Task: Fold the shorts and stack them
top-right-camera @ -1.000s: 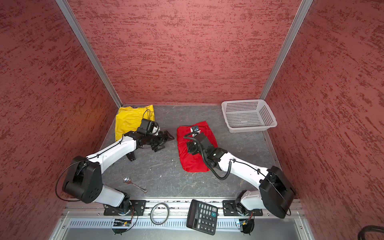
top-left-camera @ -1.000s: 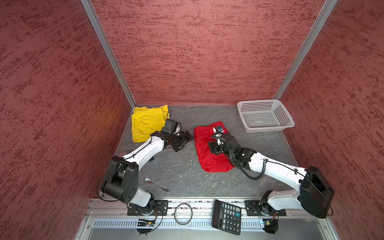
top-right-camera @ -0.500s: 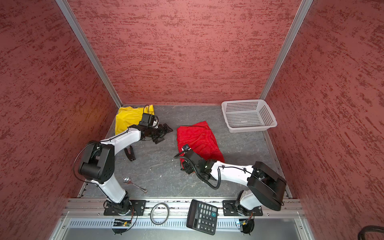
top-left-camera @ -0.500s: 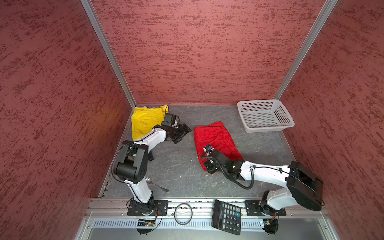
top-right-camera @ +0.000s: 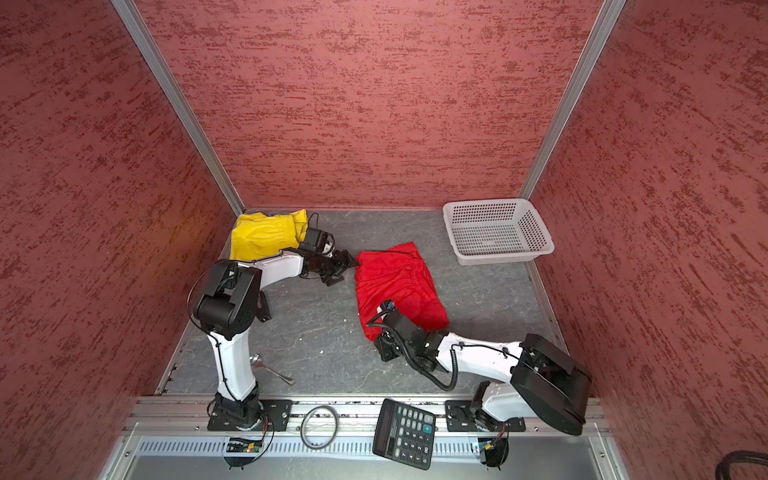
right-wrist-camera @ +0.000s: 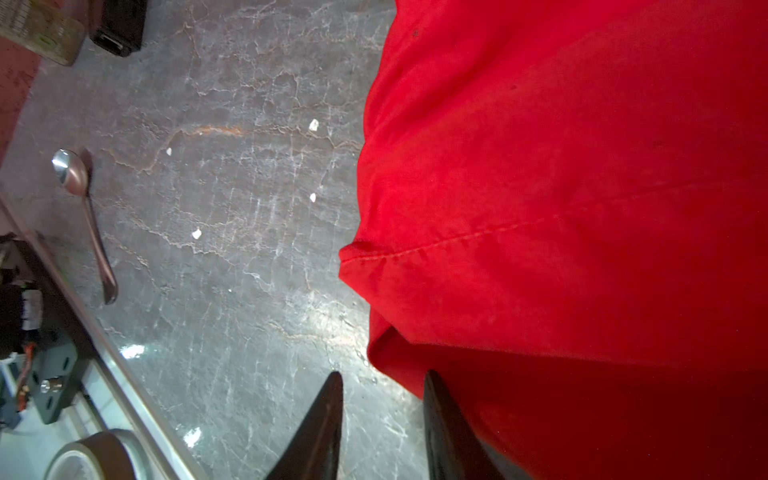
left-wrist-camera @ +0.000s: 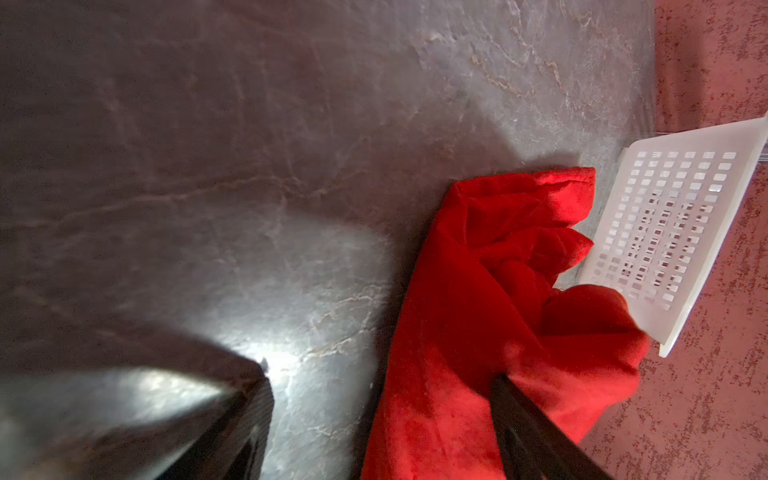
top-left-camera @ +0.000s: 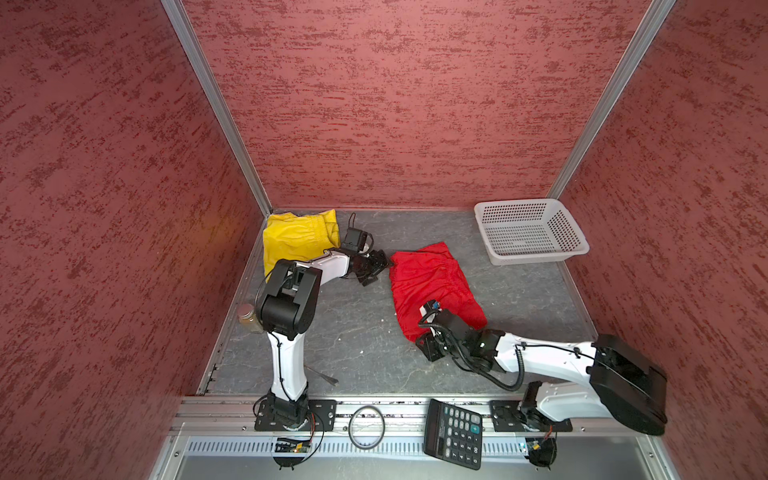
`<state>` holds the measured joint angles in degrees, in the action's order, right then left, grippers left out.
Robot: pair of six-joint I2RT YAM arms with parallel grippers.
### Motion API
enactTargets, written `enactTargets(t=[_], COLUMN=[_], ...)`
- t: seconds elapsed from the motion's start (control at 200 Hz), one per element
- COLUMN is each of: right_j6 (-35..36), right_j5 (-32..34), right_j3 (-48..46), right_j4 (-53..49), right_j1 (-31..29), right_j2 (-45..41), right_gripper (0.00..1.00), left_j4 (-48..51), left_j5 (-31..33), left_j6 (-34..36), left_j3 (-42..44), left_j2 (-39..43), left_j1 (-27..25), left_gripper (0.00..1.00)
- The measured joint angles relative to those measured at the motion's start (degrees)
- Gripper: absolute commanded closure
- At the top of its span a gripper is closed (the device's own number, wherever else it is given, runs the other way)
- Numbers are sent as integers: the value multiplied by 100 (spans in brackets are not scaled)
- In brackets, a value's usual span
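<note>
Holds left hand (left-wrist-camera: 380, 374) wide open, one finger (left-wrist-camera: 523, 424) at a corner of the red shorts (top-left-camera: 432, 282), right hand (right-wrist-camera: 383, 376) barely open beside their hem.

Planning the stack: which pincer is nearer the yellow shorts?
Left. The left pincer sits between the yellow shorts and red shorts; the right pincer is at the red pair's near corner.

In both top views the calculator (top-left-camera: 453, 432) (top-right-camera: 404, 432) shows white digits and a plus sign on its dark keys (most of them are too small to read one by one). The jar (right-wrist-camera: 37, 29) carries a printed label in the right wrist view, but its text is blurred.
</note>
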<state>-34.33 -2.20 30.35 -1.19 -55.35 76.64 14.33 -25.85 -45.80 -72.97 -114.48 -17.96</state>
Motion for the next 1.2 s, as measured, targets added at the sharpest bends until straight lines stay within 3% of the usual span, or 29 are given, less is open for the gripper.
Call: enactTargets(t=[0.19, 0.281, 0.376, 0.571, 0.852, 0.987, 1.052, 1.137, 1.202], right_j6=[-313, -396, -501, -669, -684, -603, -540, -468, -396], right_j5=[-396, -544, -706, -988, -802, -713, -693, -664, -647], right_j3=[-223, -223, -212, -326, -957, -804, -627, -444, -382], right_j4=[601, 966, 1290, 1878, 1082, 662, 409, 140, 22], right_j1=[466, 647, 734, 758, 758, 763, 763, 763, 763], right_j2=[184, 461, 850, 1099, -70, -164, -105, -79, -111], right_gripper=[58, 64, 68, 68, 57, 54, 58, 75, 81], left_j4=[-61, -79, -144, -162, -17, 4, 7, 15, 33], left_j5=[0, 2, -11, -66, -63, -68, -68, -70, -74], left_j6=[-22, -48, -83, -83, -17, -17, -15, -11, 9], left_j3=[-2, -52, -157, -514, -984, -1032, -1034, -1034, -1025], left_j2=[-7, -74, -179, -448, -745, -778, -778, -778, -765], left_j1=[-2, -2, -2, 11, 116, 129, 129, 129, 129], left_gripper=[19, 20, 21, 22, 22, 22, 22, 22, 22])
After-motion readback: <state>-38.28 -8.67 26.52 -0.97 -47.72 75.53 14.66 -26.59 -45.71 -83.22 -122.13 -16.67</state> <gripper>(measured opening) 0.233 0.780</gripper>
